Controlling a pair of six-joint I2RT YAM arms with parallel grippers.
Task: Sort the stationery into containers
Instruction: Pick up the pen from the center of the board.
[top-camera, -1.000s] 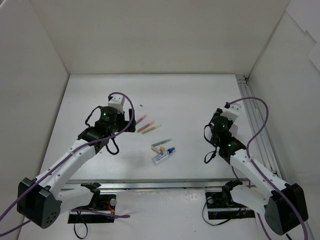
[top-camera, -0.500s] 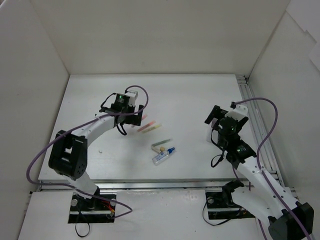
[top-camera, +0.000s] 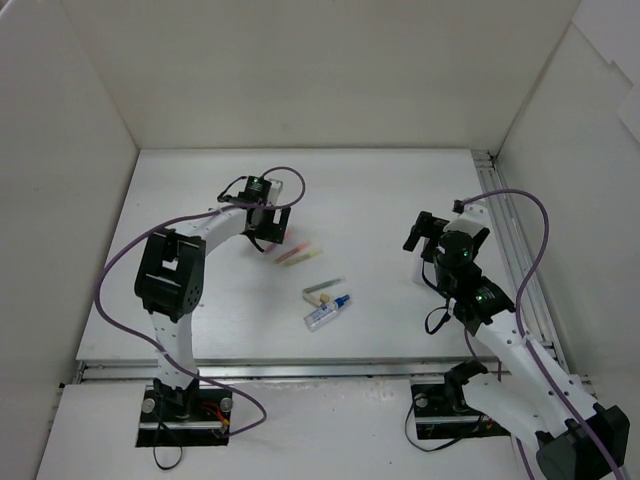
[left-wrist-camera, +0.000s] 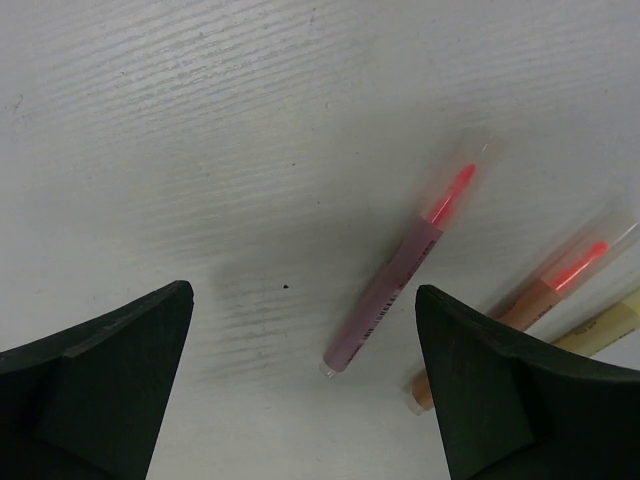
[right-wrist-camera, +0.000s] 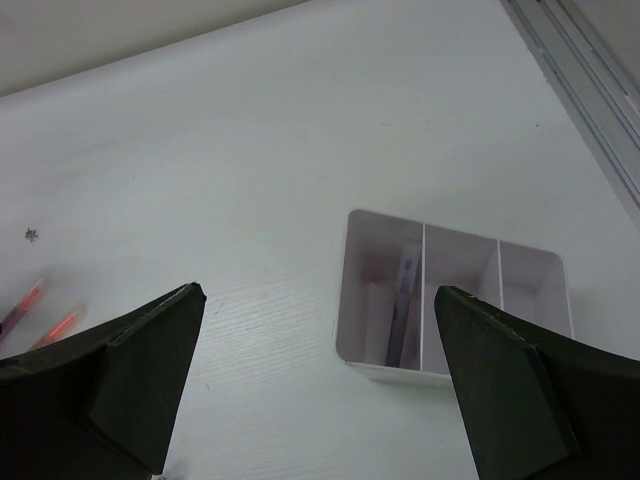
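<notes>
My left gripper stands open low over the table, empty. A mauve-pink pen lies between its fingers, closer to the right one. An orange-red pen and a yellow-green pen lie beside it. A grey pen, a tiny beige piece and a white tube with blue cap lie mid-table. My right gripper hangs open above the white container, whose left compartment holds a purple pen. The top view hides the container under my right arm.
The container has three compartments; the middle and right ones show nothing inside. A metal rail runs along the table's right edge. White walls enclose the table at the left, back and right.
My left arm has swung forward and right, bringing its gripper over the coloured pens. My right gripper has opened wide and risen a little over the container.
</notes>
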